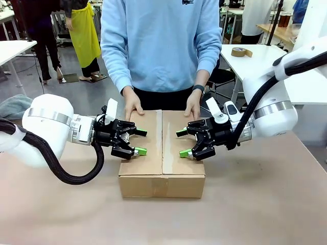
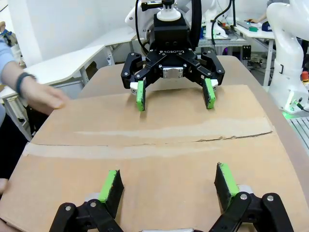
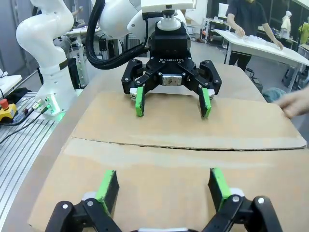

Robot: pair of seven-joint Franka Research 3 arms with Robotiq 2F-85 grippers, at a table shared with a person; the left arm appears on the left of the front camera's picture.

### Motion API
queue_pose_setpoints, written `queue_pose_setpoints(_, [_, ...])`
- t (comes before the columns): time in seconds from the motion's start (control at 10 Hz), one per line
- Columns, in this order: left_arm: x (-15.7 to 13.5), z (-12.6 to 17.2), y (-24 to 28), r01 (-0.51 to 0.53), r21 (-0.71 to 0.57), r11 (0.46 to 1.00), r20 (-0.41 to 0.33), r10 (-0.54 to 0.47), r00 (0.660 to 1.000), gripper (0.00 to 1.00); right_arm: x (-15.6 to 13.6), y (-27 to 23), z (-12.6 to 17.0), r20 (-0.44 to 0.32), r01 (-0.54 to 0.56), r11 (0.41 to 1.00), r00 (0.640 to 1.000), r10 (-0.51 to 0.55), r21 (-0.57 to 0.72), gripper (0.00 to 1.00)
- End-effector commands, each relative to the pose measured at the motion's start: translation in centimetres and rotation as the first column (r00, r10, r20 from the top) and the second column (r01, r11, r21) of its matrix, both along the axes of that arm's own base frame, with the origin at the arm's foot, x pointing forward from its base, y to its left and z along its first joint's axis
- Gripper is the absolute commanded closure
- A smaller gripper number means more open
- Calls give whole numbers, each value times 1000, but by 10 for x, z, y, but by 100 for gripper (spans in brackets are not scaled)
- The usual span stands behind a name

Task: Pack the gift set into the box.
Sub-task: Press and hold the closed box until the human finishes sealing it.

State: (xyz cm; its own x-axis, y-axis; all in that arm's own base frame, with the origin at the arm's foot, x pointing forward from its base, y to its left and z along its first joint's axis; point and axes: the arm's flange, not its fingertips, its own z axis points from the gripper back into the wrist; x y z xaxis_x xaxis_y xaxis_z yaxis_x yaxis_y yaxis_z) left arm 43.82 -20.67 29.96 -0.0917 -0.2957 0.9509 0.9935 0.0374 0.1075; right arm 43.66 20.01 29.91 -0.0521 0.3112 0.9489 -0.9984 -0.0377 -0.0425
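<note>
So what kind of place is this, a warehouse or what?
Probably a robotics lab or workshop, not a warehouse: more white work tables stand behind the person, a further robot arm is mounted at a neighbouring station, and a roll of tape lies on one table.

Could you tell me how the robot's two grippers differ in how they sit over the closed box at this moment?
The left gripper comes in over the box's left flap, while the right gripper comes in over the right flap. The left gripper points toward picture right, the right gripper toward picture left, so they face each other across the seam. Both are open, holding nothing, with green pads just above the cardboard.
</note>
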Motion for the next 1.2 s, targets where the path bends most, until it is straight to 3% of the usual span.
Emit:
queue_pose_setpoints(0.0, [-1, 0, 0, 1, -4, 1000, 1, -1, 1000, 0, 0, 0, -1, 3, -1, 1000, 1000, 1, -3, 0])
queue_pose_setpoints(1.1, [-1, 0, 0, 1, -4, 1000, 1, -1, 1000, 0, 0, 0, -1, 3, -1, 1000, 1000, 1, -3, 0])
